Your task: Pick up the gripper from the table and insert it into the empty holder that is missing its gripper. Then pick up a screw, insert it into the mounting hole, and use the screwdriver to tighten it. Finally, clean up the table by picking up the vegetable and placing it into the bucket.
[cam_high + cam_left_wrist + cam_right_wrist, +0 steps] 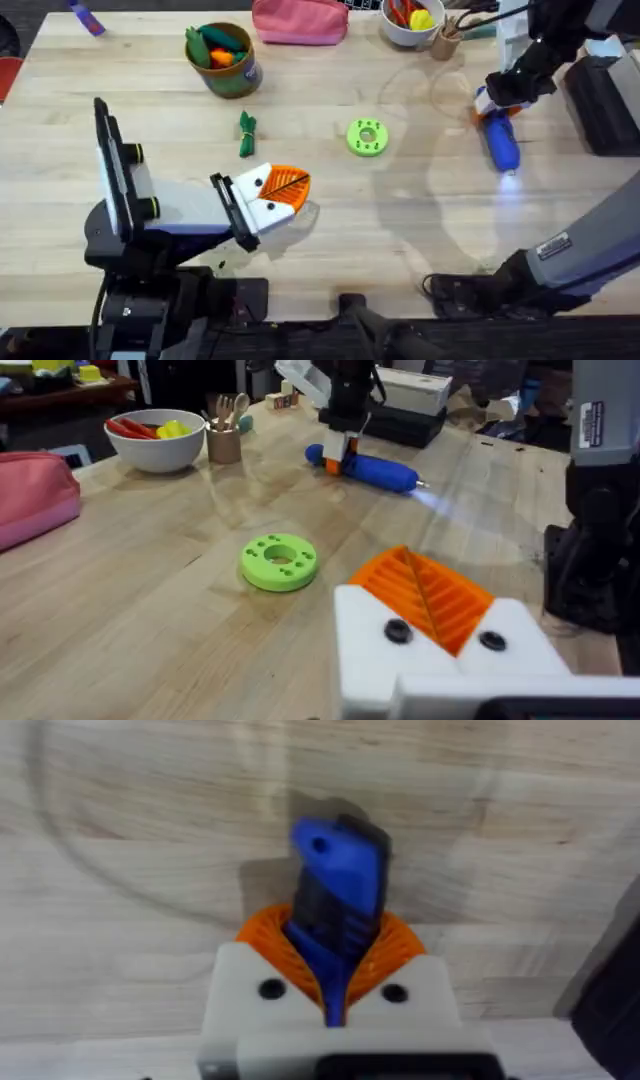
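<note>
The light wooden table [330,210] carries everything, with the two dark arms reaching in from its near edge. The left gripper [285,192] sits low over the near middle of the table, its white mounts bearing orange ribbed fingers [425,592] that lie pressed together with nothing between them, so it is clenched on nothing. The right gripper [497,105] is out at the far right, grasping the screwdriver [500,143]; in the right wrist view its orange pads [272,932] press on both sides of the blue handle [338,895], and the overhead view shows the handle pointing toward the near edge, its silver tip just above the wood. A pink pouch [299,20] lies at the far edge, left of a white bowl [410,30] of red and yellow toy food and a small brown cup [446,42] of wooden utensils. The bucket [224,62], green-sided with a metal rim, stands at the far left-centre and holds green and orange toy vegetables. The green round disc [367,138] with its ring of holes rests flat in the middle of the table, between the two grippers. The vegetable [247,135], dark green and leafy, lies on the table near the bucket, on its near side and left of the disc, touching neither.
</note>
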### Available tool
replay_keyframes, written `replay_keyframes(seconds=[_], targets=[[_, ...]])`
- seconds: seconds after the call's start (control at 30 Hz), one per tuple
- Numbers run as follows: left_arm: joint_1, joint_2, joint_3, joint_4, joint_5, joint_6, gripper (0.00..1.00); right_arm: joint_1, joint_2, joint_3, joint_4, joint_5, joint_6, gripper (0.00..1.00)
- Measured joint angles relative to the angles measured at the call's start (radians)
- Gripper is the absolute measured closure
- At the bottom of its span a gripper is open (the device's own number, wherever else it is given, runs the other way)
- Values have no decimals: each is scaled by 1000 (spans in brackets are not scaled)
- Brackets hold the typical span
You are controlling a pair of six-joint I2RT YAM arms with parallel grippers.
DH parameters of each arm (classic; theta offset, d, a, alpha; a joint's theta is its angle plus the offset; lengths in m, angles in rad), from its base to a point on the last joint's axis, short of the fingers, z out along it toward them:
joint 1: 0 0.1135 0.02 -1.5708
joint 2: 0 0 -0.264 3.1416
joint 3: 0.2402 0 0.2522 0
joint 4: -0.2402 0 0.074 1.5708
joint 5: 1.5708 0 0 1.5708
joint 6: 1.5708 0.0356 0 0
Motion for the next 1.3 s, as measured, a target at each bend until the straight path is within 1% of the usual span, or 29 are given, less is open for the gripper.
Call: replay_keyframes(seconds=[0.03, 0.07, 0.4, 0.57, 0.67, 0.77, 0.87, 1.1, 1.3], targets=[[0, 0, 0, 0, 0, 0, 994, -1, 4, 0, 3, 2, 5, 957], [0, 0, 0, 0, 0, 0, 994, -2, 4, 2, 3, 2, 7, 980], [0, 0, 0, 0, 0, 0, 994, -2, 4, 3, 2, 1, 8, 977], [0, 0, 0, 0, 0, 0, 994, -2, -30, 1, -6, -38, 11, 977], [0, 0, 0, 0, 0, 0, 994, 3, -98, -1, -7, -65, 22, 977], [0, 0, 0, 0, 0, 0, 994, 15, -205, -1, -7, -84, 43, 977], [0, 0, 0, 0, 0, 0, 994, 46, -320, -1, -8, -89, 71, 977], [0, 0, 0, 0, 0, 0, 994, 189, -541, -1, -4, -104, 155, 977], [0, 0, 0, 0, 0, 0, 994, 301, -678, -1, 42, -110, 269, 977]])
